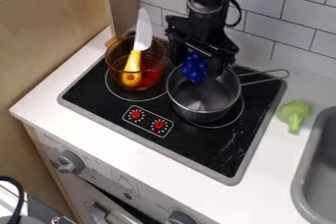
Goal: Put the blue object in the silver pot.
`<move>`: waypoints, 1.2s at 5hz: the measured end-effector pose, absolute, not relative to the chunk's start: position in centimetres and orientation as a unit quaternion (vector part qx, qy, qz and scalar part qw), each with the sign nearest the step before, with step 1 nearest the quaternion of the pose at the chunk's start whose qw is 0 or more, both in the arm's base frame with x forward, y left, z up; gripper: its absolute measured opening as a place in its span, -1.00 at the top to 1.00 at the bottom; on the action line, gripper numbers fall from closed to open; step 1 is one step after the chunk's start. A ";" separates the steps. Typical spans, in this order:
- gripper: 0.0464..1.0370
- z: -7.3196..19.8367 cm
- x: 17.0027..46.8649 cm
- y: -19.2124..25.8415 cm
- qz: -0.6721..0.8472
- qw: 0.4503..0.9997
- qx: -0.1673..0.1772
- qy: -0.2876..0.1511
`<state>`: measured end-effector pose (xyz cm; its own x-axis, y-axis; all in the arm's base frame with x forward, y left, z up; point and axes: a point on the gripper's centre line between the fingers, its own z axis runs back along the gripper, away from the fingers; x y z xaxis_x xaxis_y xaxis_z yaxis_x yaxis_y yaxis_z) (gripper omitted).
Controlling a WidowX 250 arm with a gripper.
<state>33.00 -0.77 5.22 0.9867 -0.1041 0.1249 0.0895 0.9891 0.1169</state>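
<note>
Over silver pot point(205, 115), our blue object point(194, 68) shows at black gripper point(199, 64), near pot's far rim. We cannot tell how open gripper is, or if it has hold. Getting there is done, we think; letting blue object rest inside looks left. Next door, orange see-through pot point(115, 51) has knife point(142, 35) leaning out, something red point(148, 77) low inside.

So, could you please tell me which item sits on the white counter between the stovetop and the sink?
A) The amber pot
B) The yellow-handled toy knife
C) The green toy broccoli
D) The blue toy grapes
C: the green toy broccoli rests on the white counter, with the stovetop on one side and the sink on the other.
</note>
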 end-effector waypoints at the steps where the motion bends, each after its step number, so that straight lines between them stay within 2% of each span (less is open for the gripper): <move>1: -0.94 5.2 32.8 -0.8 -0.044 0.996 0.057 -0.059; 4: -0.92 7.2 31.2 -0.2 -0.030 0.998 0.052 -0.025; 5: -0.92 9.8 30.2 0.6 -0.034 0.997 0.007 -0.069; 6: -0.92 12.3 28.4 3.1 -0.034 0.992 -0.021 -0.120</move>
